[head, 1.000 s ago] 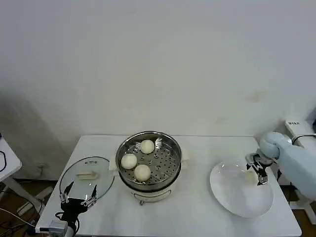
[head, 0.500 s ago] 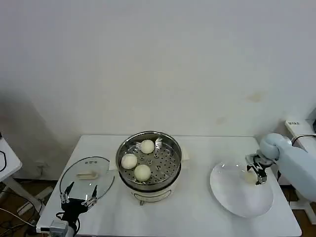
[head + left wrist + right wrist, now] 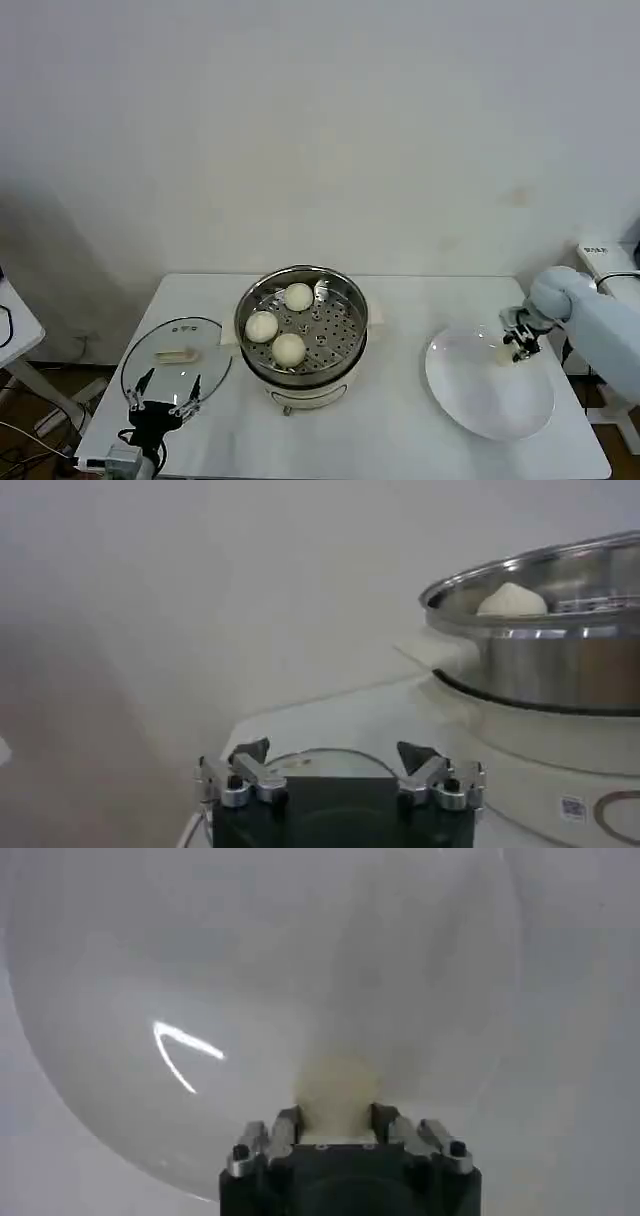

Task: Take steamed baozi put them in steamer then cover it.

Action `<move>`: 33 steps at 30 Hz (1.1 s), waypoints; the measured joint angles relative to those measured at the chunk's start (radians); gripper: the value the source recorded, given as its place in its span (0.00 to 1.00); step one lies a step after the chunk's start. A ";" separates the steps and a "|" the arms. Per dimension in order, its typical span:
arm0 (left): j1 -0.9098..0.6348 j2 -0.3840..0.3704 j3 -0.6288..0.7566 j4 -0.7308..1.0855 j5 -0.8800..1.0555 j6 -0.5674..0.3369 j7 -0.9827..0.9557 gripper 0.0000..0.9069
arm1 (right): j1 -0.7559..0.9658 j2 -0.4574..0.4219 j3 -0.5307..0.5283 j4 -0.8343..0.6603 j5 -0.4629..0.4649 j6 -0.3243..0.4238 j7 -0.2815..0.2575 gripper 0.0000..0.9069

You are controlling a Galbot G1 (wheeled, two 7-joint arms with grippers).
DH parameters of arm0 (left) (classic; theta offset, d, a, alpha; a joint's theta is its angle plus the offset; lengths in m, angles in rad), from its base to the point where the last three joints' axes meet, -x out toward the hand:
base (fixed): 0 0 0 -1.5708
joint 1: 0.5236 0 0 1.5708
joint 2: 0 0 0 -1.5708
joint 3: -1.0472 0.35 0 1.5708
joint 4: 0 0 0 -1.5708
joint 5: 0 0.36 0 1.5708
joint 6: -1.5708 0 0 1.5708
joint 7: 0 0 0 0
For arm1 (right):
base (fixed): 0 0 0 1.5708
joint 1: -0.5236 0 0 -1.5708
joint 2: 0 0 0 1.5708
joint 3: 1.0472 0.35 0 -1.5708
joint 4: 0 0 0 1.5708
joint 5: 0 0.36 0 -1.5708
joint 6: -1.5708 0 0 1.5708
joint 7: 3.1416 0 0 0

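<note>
The right gripper (image 3: 512, 347) is down over the white plate (image 3: 470, 400) at the right side of the table (image 3: 400, 440), and its jaws are narrowed around the last bun (image 3: 338, 1093), which sits between them with a finger on each side. In the right wrist view the bun fills the gap between the jaws, with the plate's glossy surface spread out beyond it.

The left gripper (image 3: 167, 398) hangs at the near left corner of the table with its jaws wide and nothing between them. Just beyond those jaws lies the glass lid (image 3: 175, 352), flat on the table, handle up. Farther on from the left jaws, toward the middle of the table, stands the steamer (image 3: 300, 325), uncovered, with three buns on its perforated tray: one at the back (image 3: 298, 296), one on the left (image 3: 261, 326) and one at the front (image 3: 288, 348). The left wrist view shows the steamer's steel rim (image 3: 540, 580) with a bun's top showing above it.
</note>
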 measured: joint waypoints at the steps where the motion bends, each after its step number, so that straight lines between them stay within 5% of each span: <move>1: -0.002 0.000 0.000 0.001 0.000 0.000 -0.002 1.00 | 0.012 -0.004 -0.010 0.009 0.013 -0.007 0.002 0.47; 12: -0.008 -0.006 0.006 -0.021 -0.001 -0.001 -0.009 1.00 | 0.273 0.023 -0.201 0.150 0.273 -0.139 0.030 0.47; 23: -0.012 -0.008 -0.015 -0.040 -0.007 0.003 -0.015 1.00 | 0.547 0.165 -0.402 0.223 0.636 -0.306 0.086 0.47; 33: -0.016 0.000 -0.026 -0.049 -0.029 0.004 -0.014 1.00 | 0.686 0.299 -0.513 0.246 0.840 -0.390 0.124 0.47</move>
